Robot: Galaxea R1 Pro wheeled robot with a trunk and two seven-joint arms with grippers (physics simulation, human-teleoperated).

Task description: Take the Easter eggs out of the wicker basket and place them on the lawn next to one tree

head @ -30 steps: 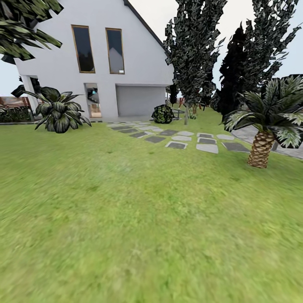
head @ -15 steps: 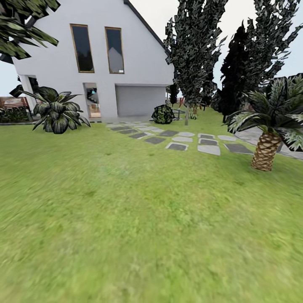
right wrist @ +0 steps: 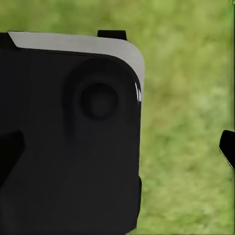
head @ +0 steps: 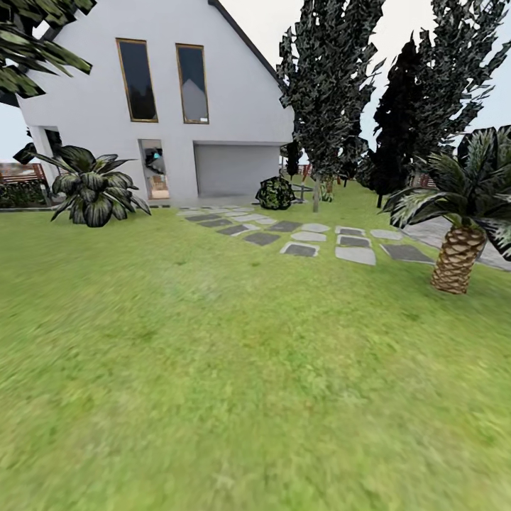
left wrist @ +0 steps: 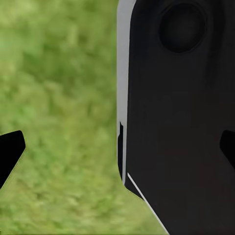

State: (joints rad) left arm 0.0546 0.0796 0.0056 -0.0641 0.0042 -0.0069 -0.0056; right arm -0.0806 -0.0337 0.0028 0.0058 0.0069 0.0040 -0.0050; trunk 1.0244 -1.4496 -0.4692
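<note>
Green mottled lawn is stretching towards grey paving stones and a short palm; I judge the robot is searching, as no basket or eggs are appearing here. Each wrist view is catching dark fingertips spread wide over grass, holding nothing.

Left pincer: black fingertips with angled, pointed ends. Between them sits a large glossy black body panel with a pale grey rounded edge and a shallow round recess. Right pincer: matching black tips, black panel, grey rim, round recess.
</note>
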